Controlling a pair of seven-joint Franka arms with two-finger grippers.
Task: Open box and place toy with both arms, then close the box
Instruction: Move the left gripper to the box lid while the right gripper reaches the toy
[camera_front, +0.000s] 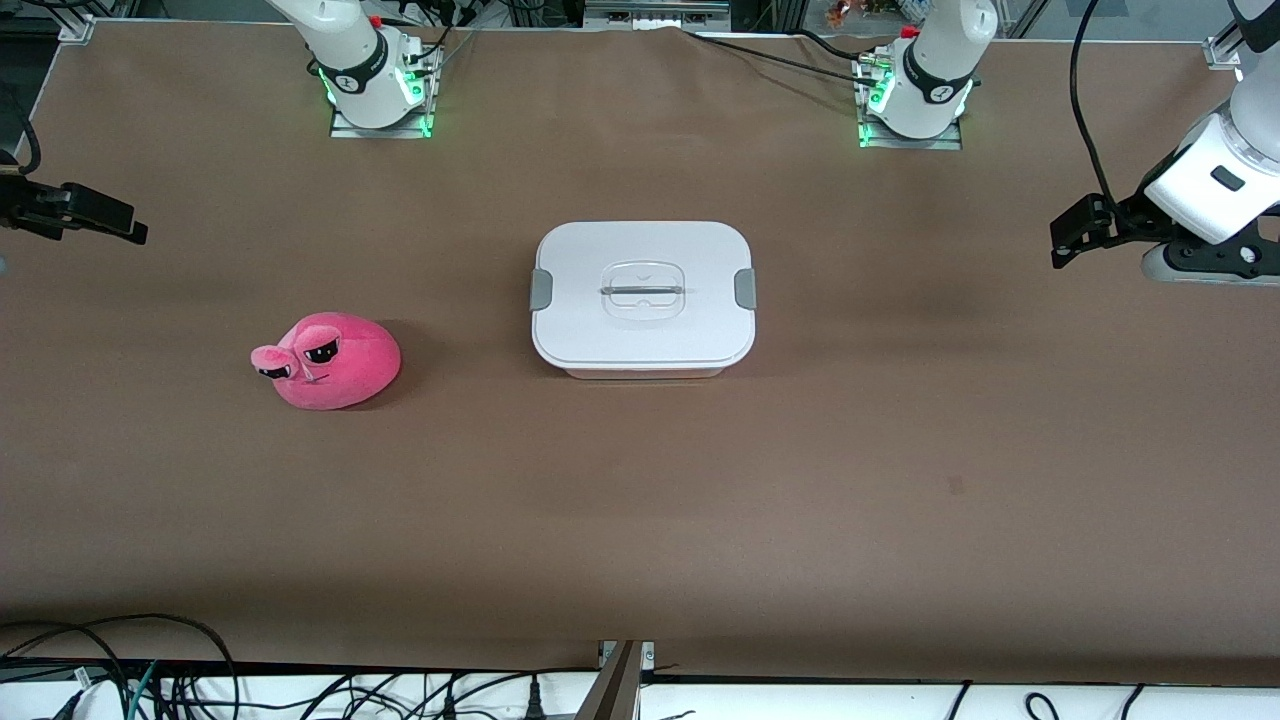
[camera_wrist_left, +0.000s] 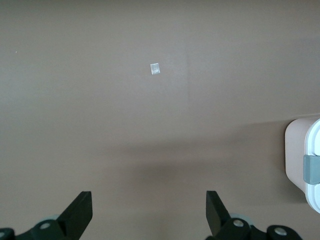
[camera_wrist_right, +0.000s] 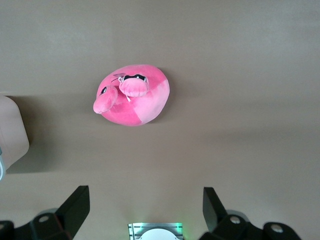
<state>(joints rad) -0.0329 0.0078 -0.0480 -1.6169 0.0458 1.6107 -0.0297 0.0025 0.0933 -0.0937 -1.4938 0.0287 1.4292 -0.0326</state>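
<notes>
The box (camera_front: 642, 298) stands shut at the middle of the table, its white lid on, grey clips (camera_front: 745, 288) at both ends and a clear recessed handle (camera_front: 641, 290) on top. The pink plush toy (camera_front: 330, 360) lies on the table toward the right arm's end, slightly nearer the front camera than the box. My right gripper (camera_front: 130, 228) hangs open over that end of the table, with the toy (camera_wrist_right: 135, 97) and a corner of the box (camera_wrist_right: 12, 132) in its wrist view. Over the left arm's end, my left gripper (camera_front: 1062, 245) is open and holds nothing, and an end of the box (camera_wrist_left: 300, 160) shows in its wrist view.
Both arm bases (camera_front: 375, 90) (camera_front: 915, 100) with green lights stand along the table edge farthest from the front camera. Cables (camera_front: 150, 680) lie below the nearest edge. A small white patch (camera_wrist_left: 155, 69) is stuck on the brown cover under the left gripper.
</notes>
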